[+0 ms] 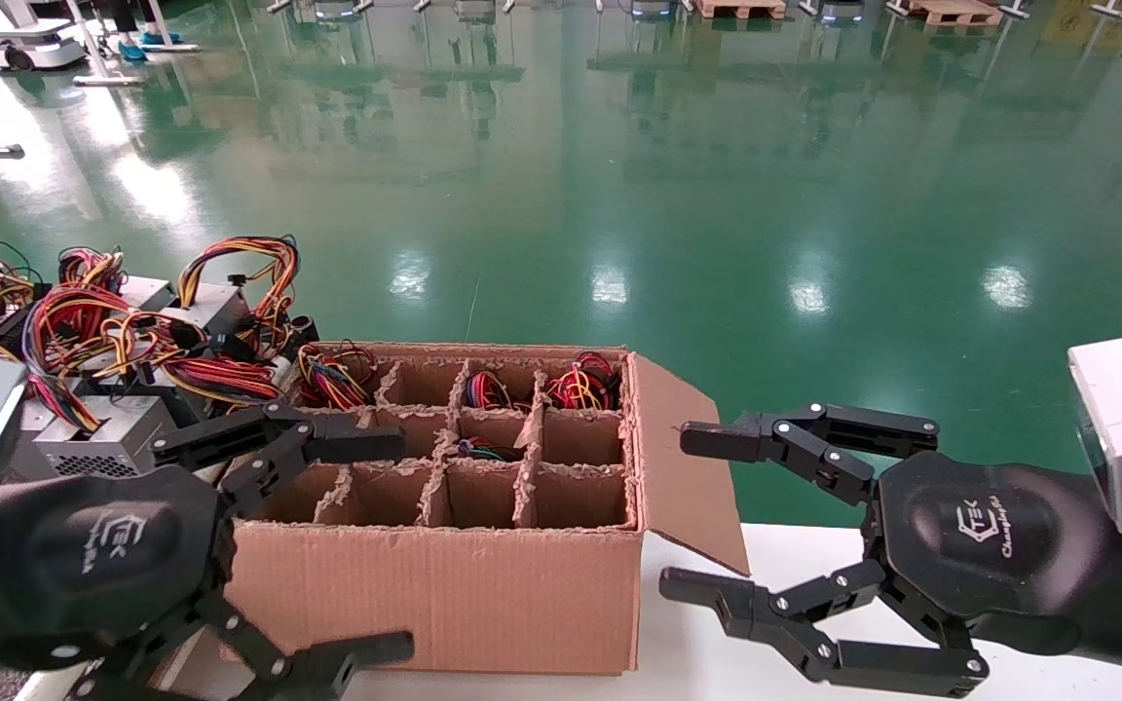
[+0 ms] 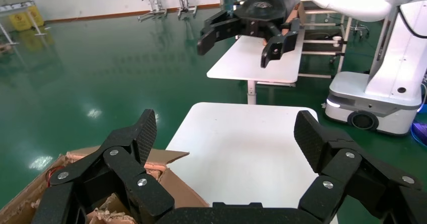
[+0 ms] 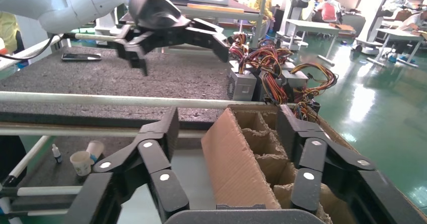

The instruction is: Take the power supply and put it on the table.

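1. While both arms hang over the near part of the scene, the left gripper is spread wide and holds nothing, above the near left corner of the cardboard box.
2. Right of that box, the right gripper hovers over the white tabletop, jaws wide apart and empty.
3. Several power supplies with tangled wires lie on the grey table, far left of the box.
4. More wire bundles sit in the box's far compartments.
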